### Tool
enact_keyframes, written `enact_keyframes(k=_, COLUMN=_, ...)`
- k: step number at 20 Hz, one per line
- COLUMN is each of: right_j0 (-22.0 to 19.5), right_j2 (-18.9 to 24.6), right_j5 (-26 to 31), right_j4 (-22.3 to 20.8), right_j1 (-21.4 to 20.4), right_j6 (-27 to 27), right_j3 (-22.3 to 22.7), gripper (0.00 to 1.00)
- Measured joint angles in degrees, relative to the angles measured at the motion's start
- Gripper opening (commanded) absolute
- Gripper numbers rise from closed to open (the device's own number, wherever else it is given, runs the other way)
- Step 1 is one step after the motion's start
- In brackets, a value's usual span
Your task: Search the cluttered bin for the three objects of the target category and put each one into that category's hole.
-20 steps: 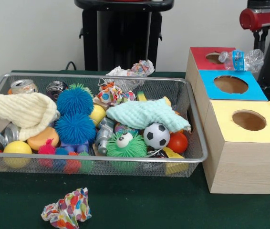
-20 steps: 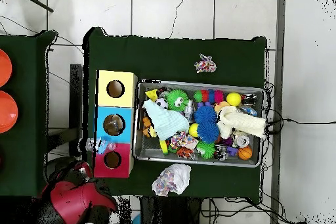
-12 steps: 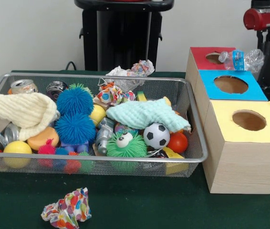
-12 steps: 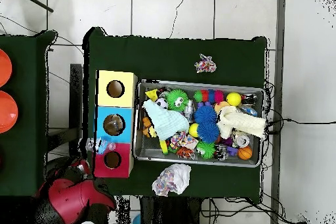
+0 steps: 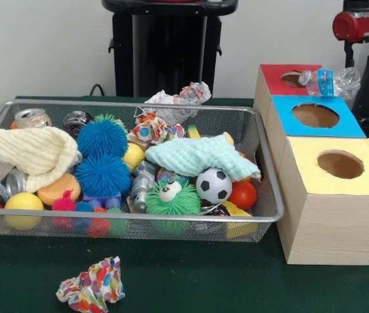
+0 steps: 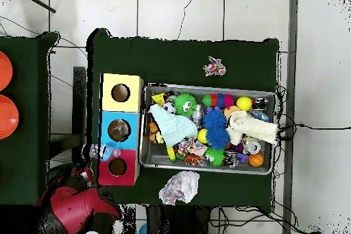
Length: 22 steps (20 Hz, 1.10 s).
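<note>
Green-covered surface [image 5: 236, 287] bearing one crumpled patterned paper ball [image 5: 92, 287] before the bin and a second paper wad [image 6: 179, 186] at the opposite edge, with two orange discs, possibly plates [image 6: 5, 116], on a neighbouring dark surface.

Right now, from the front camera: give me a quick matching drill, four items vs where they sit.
Items:
1. crushed clear plastic bottle with blue label
2. black-and-white soccer ball
3. crumpled multicoloured paper ball
4. pale yellow knitted cloth

Places:
A. on the green table cover, in front of the bin
B. left end of the wire mesh bin
C. on the red-topped box
D. in the bin, below the mint green cloth

Pairs: 1-C, 2-D, 3-A, 4-B
</note>
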Motion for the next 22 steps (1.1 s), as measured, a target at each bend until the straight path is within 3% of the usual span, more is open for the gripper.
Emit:
enact_keyframes(k=13, right_j0=1.72, right_j2=-0.23, right_j5=-0.03, right_j4=0.15, right_j1=-0.09, right_j6=0.01, right_j3=0.18, gripper=1.00)
enact_keyframes(k=22, right_j0=11.52, right_j2=-0.35, right_j5=-3.67, right_j4=1.79, right_j1=-3.62, right_j6=1.76, right_j3=6.47, gripper=1.00)
